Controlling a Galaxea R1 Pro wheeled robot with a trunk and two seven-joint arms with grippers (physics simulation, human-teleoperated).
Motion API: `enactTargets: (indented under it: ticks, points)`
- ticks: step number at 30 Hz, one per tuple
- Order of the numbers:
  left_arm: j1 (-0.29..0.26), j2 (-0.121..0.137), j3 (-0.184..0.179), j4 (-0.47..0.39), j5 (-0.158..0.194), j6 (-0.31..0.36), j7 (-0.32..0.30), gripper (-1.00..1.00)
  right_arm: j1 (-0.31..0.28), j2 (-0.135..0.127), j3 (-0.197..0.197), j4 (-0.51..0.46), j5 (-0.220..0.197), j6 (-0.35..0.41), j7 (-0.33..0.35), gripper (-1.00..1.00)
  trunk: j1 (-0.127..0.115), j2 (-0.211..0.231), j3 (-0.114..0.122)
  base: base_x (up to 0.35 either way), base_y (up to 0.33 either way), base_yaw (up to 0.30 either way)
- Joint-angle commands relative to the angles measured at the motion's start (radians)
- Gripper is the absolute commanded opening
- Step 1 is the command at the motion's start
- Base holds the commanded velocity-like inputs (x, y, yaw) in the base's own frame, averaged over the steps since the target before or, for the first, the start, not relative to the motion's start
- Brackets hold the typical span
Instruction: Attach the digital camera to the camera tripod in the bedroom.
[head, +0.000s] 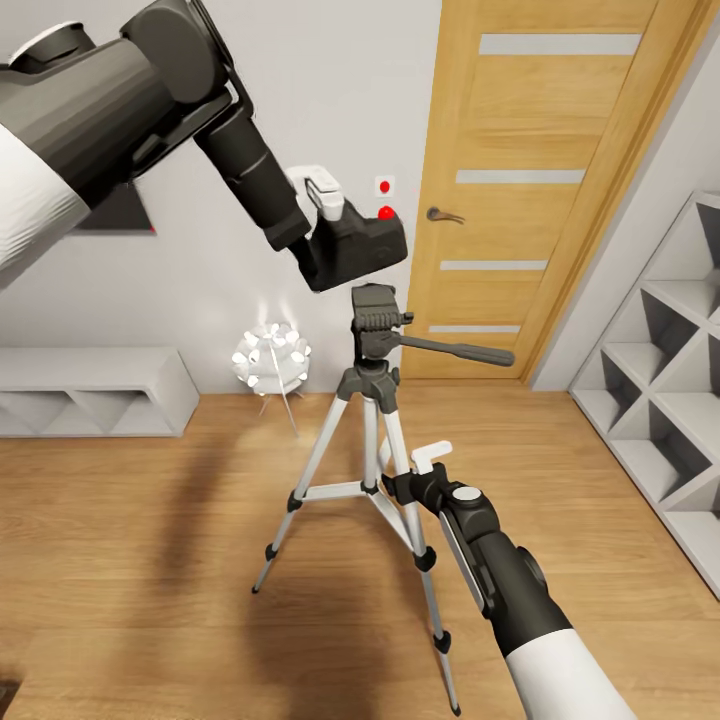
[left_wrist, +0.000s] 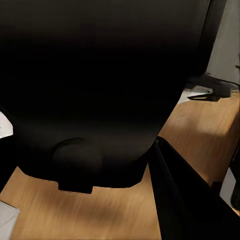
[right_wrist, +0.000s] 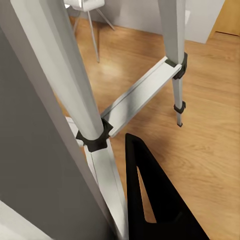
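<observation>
Holding digital camera (head: 362, 245) in clamped left gripper (head: 335, 222) just above camera tripod (head: 372, 420) head; right gripper (head: 412, 478) closed around tripod leg.

Left arm (head: 150, 100) raised, right arm (head: 520, 590) low

A narrow gap separates the camera (head: 358, 245), held aloft by the left gripper (head: 330, 215), from the tripod (head: 372, 400) head just beneath it. The pan handle (head: 455, 351) juts toward the door (head: 530, 190), blocking that side at head height. Three splayed legs and their cross-braces (right_wrist: 142, 92) crowd the space below, where the right gripper (head: 415, 475) sits against one leg (right_wrist: 75, 100), its jaws around it. A ball lamp (head: 271, 358) stands near the wall behind the tripod. The wood floor (head: 130, 540) to the left lies open; cube shelves (head: 660, 400) line the right wall, well apart.
</observation>
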Motion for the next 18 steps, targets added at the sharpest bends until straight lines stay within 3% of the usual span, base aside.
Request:
enactTargets:
  ticks: [1, 5, 10, 18]
  points:
    - [-0.003, 0.007, 0.002, -0.004, -0.001, 0.007, -0.010, -1.00, 0.000, 0.000, -0.001, 0.005, 0.008, 0.006, 0.009, -1.00, 0.001, -0.002, -0.002, 0.000, 0.000, 0.000]
    - [-0.003, 0.028, 0.018, -0.010, -0.002, 0.006, -0.025, -1.00, 0.000, -0.001, -0.001, 0.004, 0.007, 0.006, 0.009, -1.00, 0.001, -0.002, -0.002, 0.000, 0.000, 0.000]
    - [-0.004, 0.034, 0.025, -0.035, -0.004, 0.003, -0.040, -1.00, 0.000, -0.001, -0.001, 0.004, 0.006, 0.006, 0.009, -1.00, 0.001, -0.002, -0.002, 0.000, 0.000, 0.000]
    - [-0.004, 0.032, 0.071, -0.056, 0.000, 0.001, -0.046, -1.00, 0.000, -0.001, -0.001, 0.004, 0.004, 0.006, 0.009, -1.00, 0.001, -0.002, -0.002, 0.000, 0.000, 0.000]
